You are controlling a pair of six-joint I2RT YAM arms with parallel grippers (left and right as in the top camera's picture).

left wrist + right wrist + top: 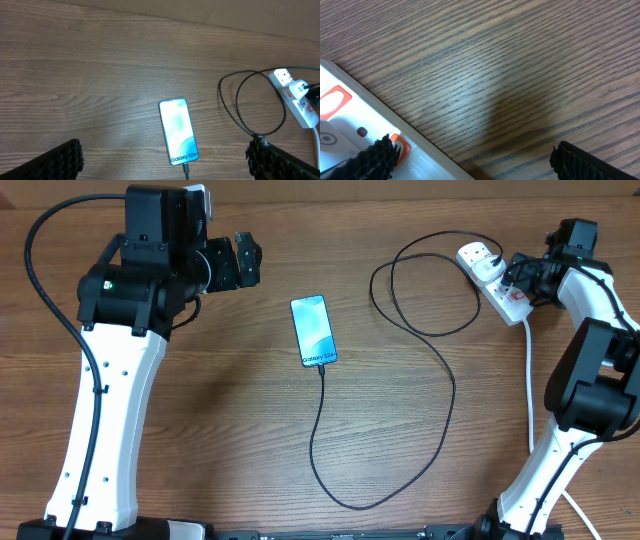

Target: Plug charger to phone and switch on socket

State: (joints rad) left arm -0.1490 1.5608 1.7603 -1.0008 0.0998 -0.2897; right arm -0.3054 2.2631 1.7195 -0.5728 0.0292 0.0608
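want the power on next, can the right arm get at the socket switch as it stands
Likely yes: the right fingers hang open at the socket, one tip beside a red switch, nothing between.

Brown wood-grain table [220,430] w/ dark streaky grain, paler tan strip [250,12] along far edge.

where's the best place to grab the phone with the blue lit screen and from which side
Probably across the two long edges of the slim cyan-screened smartphone, about mid-length, coming straight down from above. It lies flat, screen up, on the wooden table, so its narrow width is the easiest span, and the thin black cable sits at its near short end.
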